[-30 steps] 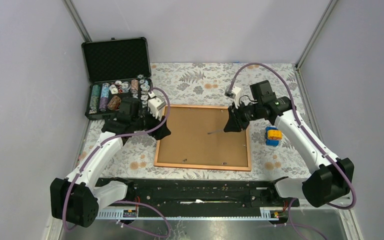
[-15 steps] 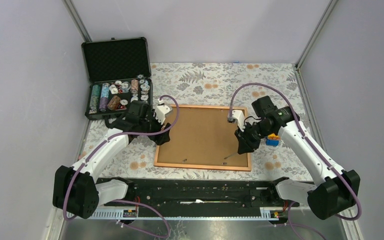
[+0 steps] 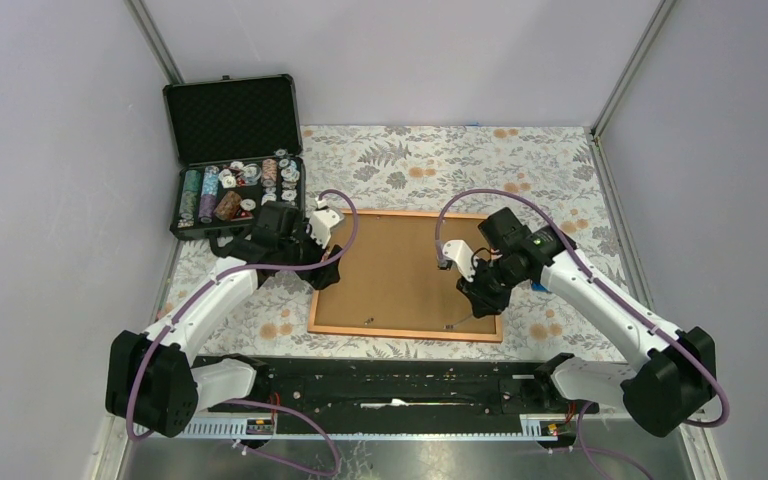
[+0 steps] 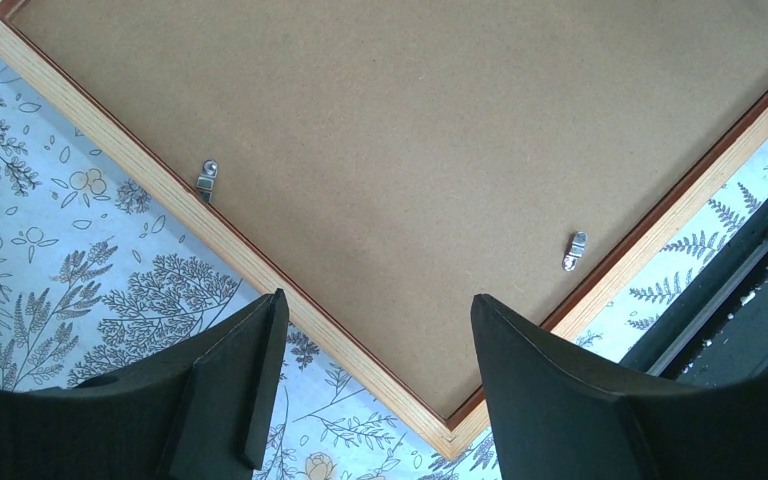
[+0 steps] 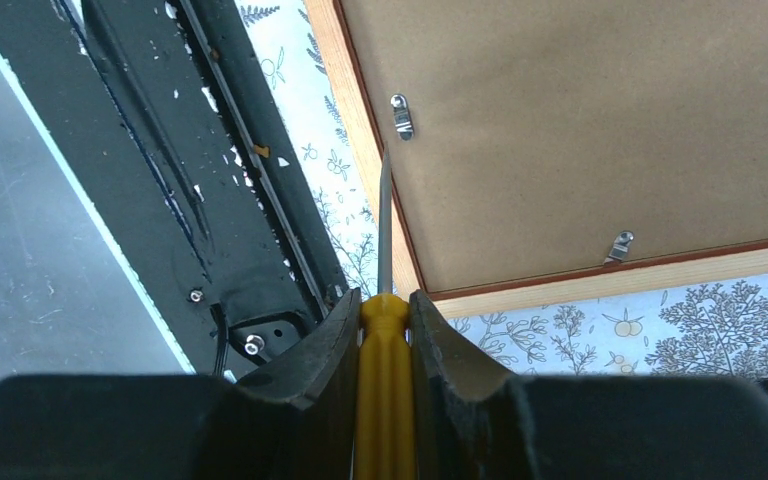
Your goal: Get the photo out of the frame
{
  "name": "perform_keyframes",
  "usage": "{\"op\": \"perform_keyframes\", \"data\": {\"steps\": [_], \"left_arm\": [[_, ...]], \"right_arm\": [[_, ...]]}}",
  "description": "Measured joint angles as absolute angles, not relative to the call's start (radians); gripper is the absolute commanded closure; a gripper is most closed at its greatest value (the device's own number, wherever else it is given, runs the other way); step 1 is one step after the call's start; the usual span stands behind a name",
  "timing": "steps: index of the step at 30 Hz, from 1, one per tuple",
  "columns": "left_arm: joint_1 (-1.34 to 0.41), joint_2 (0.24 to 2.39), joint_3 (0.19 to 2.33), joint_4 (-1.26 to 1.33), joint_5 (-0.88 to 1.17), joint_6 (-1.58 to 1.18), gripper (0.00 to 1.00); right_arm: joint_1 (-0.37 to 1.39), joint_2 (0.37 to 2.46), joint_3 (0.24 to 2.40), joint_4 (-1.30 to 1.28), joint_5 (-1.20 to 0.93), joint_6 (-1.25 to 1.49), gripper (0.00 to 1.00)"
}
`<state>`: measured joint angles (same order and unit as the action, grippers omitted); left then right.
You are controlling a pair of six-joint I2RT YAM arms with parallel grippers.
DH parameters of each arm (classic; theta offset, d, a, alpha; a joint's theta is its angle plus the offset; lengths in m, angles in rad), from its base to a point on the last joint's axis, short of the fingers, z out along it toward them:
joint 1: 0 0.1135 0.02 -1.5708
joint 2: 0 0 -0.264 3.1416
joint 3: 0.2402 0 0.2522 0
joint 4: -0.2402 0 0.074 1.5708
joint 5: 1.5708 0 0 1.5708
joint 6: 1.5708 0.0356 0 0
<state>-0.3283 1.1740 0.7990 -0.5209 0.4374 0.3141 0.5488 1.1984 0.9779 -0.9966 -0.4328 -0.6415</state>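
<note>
Location: orange-red wooden picture frame [image 3: 406,331] is laid face-down on floral tablecloth [image 3: 410,160], photo hidden beneath brown fibreboard back [image 3: 400,265] | Pincers: left pincer [image 4: 378,300] is held released over left edge; right pincer [image 5: 383,305] is clenched on yellow-handled screwdriver [image 5: 385,420], tip beside metal clip [image 5: 401,116] | Handling: frame is judged light, stiff; rim hold is advised.

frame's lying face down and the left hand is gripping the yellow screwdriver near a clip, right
No: the right hand grips the yellow screwdriver near a clip, as the right wrist view shows. The frame does lie face down.
</note>
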Motion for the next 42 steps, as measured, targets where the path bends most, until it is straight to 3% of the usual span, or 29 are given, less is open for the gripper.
{"op": "perform_keyframes", "data": {"steps": [42], "left_arm": [[-0.329,1.173,0.789,-0.52,0.448,0.303,0.27]], "right_arm": [[0.629,1.254,0.937,-0.914,-0.355,-0.566,1.0]]}}
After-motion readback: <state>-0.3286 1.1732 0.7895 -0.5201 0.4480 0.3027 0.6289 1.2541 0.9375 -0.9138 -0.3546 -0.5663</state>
